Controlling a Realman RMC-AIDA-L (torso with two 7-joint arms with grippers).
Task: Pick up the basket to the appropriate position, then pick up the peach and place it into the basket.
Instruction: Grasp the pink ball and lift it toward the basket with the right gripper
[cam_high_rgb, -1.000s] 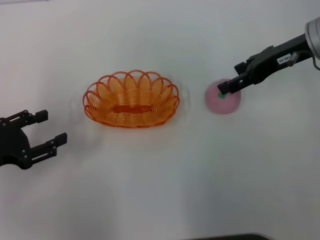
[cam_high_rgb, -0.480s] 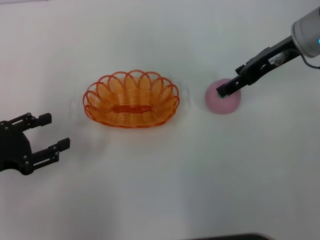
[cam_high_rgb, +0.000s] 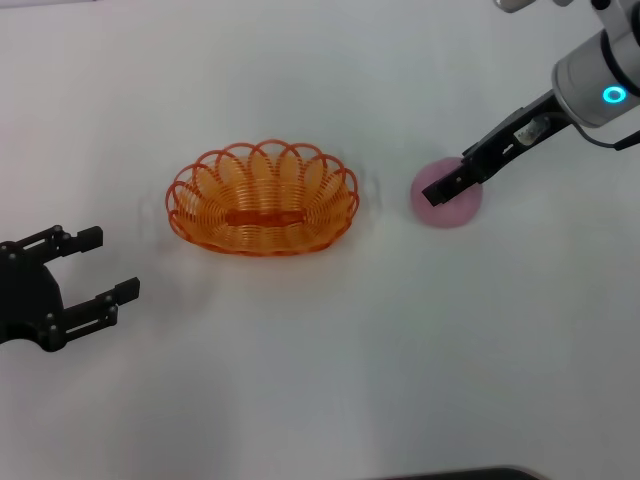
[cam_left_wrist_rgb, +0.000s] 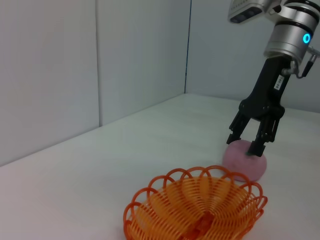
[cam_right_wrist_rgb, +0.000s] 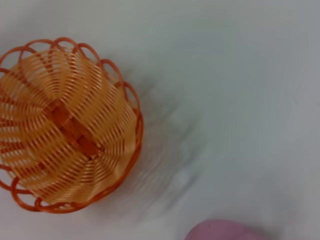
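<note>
Our right gripper (cam_high_rgb: 443, 193) hangs directly over the peach (cam_high_rgb: 447, 205), fingers parted to either side of its top and not yet clenched on it. The peach sits on the white table (cam_high_rgb: 320, 380), apart from the basket (cam_high_rgb: 263, 199) on that gripper's side. The basket rests empty; the lift and the drop remain. Bare table lies between basket and peach. Our left gripper (cam_high_rgb: 95, 266) waits released on the basket's far side.
</note>
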